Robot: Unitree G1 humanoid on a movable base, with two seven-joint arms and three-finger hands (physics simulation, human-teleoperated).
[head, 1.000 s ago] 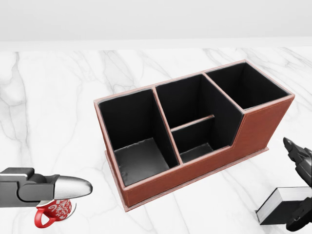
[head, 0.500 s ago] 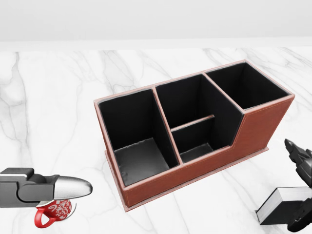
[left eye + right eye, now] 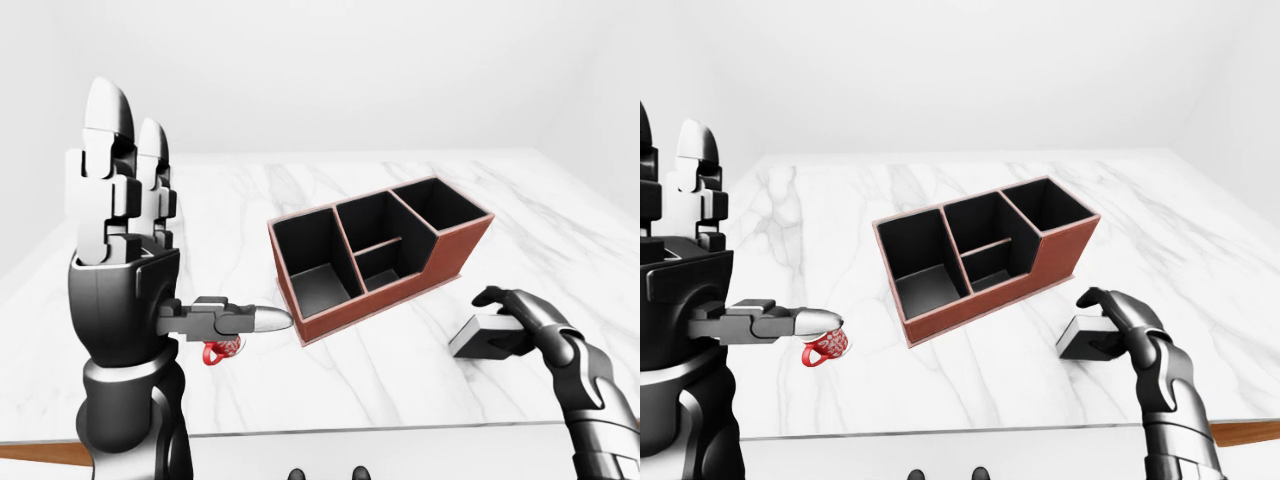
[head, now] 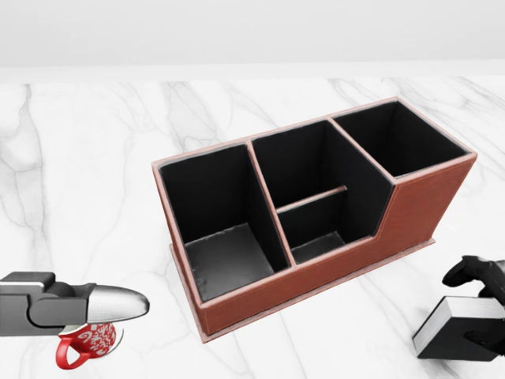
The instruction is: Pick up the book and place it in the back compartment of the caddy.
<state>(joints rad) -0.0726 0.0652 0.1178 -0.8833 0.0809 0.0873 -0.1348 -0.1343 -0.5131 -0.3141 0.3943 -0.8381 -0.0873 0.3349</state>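
The book (image 4: 458, 320), black-covered with white page edges, lies flat on the marble at the lower right of the head view, right of the caddy's tall end. My right hand (image 3: 1095, 320) arches over it, fingers (image 4: 467, 272) hooked above its far edge with a small gap, thumb at its near side; the hand is open. The red-brown caddy (image 4: 418, 209) stands slantwise mid-table with black compartments, all empty. In the left-eye view my left hand (image 3: 190, 220) is raised and open, fingers upright, thumb (image 4: 118, 302) pointing right.
A small red patterned mug (image 3: 825, 347) stands on the marble table (image 4: 87, 174) under my left thumb, left of the caddy. The table's near edge (image 3: 400, 428) runs along the bottom of the eye views. A white wall rises behind the table.
My right hand's fingers, raised beside the book before, have curled down over its top. The book has shifted and turned slightly; the caddy, mug and left hand stay put.
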